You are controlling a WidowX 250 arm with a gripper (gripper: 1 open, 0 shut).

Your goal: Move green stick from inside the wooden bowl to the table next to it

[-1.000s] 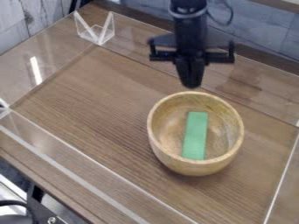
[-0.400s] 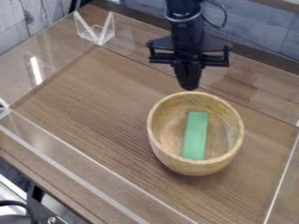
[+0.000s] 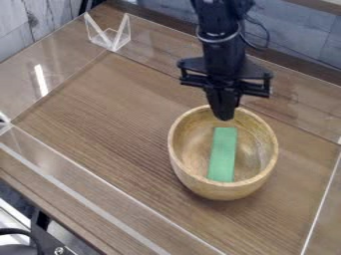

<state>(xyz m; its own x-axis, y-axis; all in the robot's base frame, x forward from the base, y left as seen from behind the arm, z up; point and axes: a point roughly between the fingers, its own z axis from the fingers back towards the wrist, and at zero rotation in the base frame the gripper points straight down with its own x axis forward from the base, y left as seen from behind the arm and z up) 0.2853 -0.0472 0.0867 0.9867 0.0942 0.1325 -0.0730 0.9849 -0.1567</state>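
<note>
A light-green stick (image 3: 224,156) lies flat inside the round wooden bowl (image 3: 186,159), on the right half of the brown table (image 3: 107,110). My gripper (image 3: 225,113) hangs from the black arm, pointing almost straight down over the bowl's far rim, just above the stick's far end. Its fingers are pressed together with nothing between them, and the tips stand clear of the stick.
Low clear acrylic walls (image 3: 47,164) run around the tabletop. A small clear stand (image 3: 107,33) sits at the back left corner. Bare wood lies to the left of the bowl and in front of it.
The gripper has moved right and down, from behind the bowl to over its far rim, and has rolled slightly. The stick and bowl have not moved.
</note>
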